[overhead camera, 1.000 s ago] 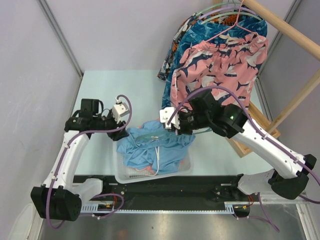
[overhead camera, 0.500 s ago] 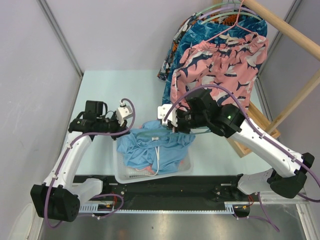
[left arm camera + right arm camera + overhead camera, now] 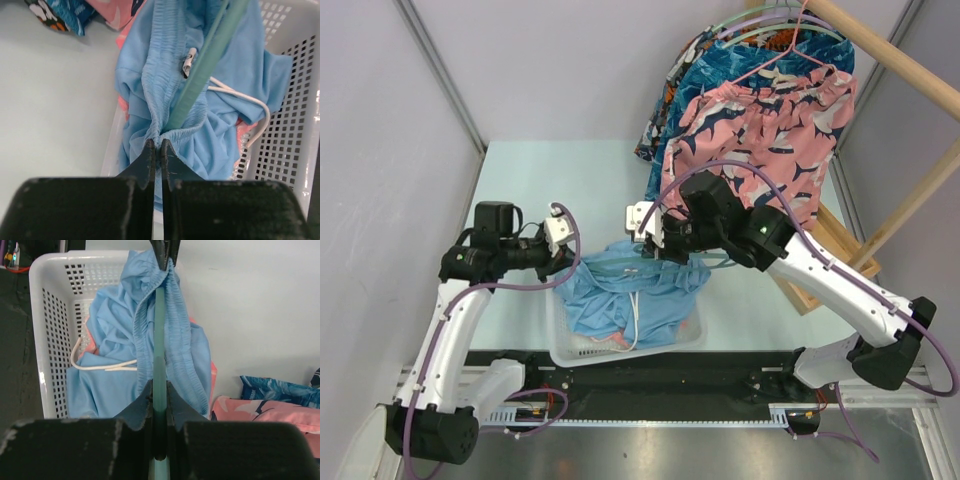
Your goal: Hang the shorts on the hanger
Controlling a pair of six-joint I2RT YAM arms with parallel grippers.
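- Pink shark-print shorts (image 3: 750, 130) hang on a wooden rack (image 3: 885, 50) beyond the right claw (image 3: 159, 387), well apart from it.
- A pale table (image 3: 570, 170) lies under both claws, with grey walls (image 3: 380, 150) around.
- Below the claws, a white basket (image 3: 292, 130) holds the blue shorts (image 3: 150, 75) and their white drawstring (image 3: 250, 102).
- The left claw (image 3: 156, 152) is clenched on the shorts' waistband.
- The right claw grasps the teal hanger (image 3: 159, 340), whose bar runs inside the waistband between the claws.

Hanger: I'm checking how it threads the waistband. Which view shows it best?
Right wrist: the hanger bar runs lengthwise through the gathered waistband of the shorts, clamped between the jaws. Left wrist shows a slanted stretch entering the fabric; top external only a thin teal sliver.
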